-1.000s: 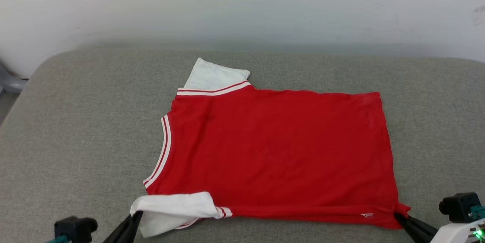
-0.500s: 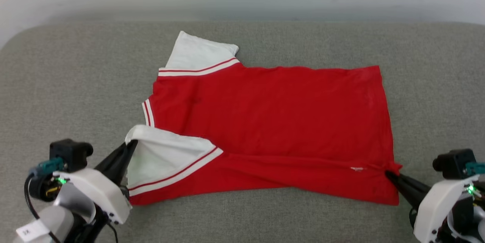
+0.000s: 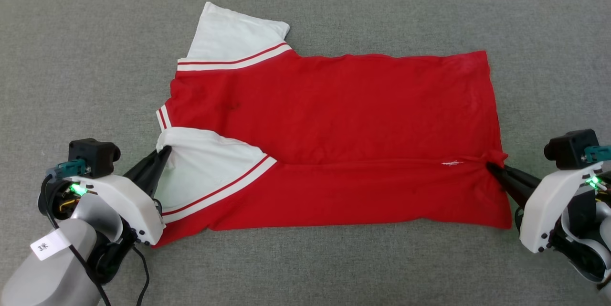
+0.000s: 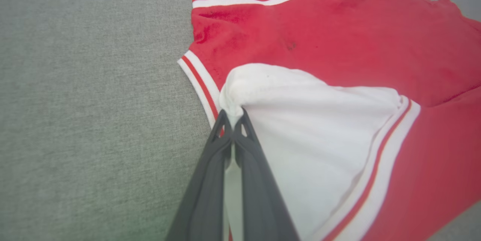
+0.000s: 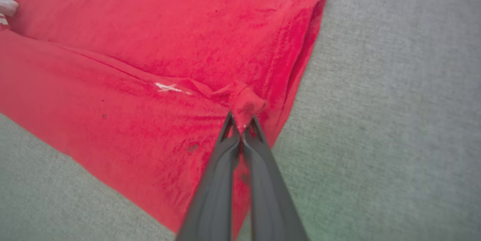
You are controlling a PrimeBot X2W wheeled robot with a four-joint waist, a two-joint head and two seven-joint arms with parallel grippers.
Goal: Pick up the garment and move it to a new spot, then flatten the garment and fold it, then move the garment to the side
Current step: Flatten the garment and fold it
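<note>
Nearest, along the bottom of the head view: bare grey fabric surface point(image 3: 305, 268), then the near long edge of the garment point(image 3: 343, 120), doubled over toward the far side.

At lower left, left gripper point(image 3: 163, 152) clenched on the bunched cuff of the near white sleeve point(image 3: 210, 167), held just above the red body. At lower right, right gripper point(image 3: 492, 169) pinched tight on the near hem corner point(image 3: 497, 156), likewise held in over the body.

Between the two grips, a long crease point(image 3: 372, 163) running from sleeve to hem, with a small white tag mark point(image 3: 451, 163) on it.

Beyond that, the rest of the red body lying flat and fairly smooth, plain side up, no lettering visible.

Farthest, the other white sleeve point(image 3: 236, 34) spread out past its striped trim point(image 3: 234, 59), not folded in.

As for progress: placing and flattening apparently done; first lengthwise fold under way, near strip turned over but not let go. Probably left to do: laying this flap down, bringing in the far sleeve and far edge, folding across, then shifting the garment aside.
</note>
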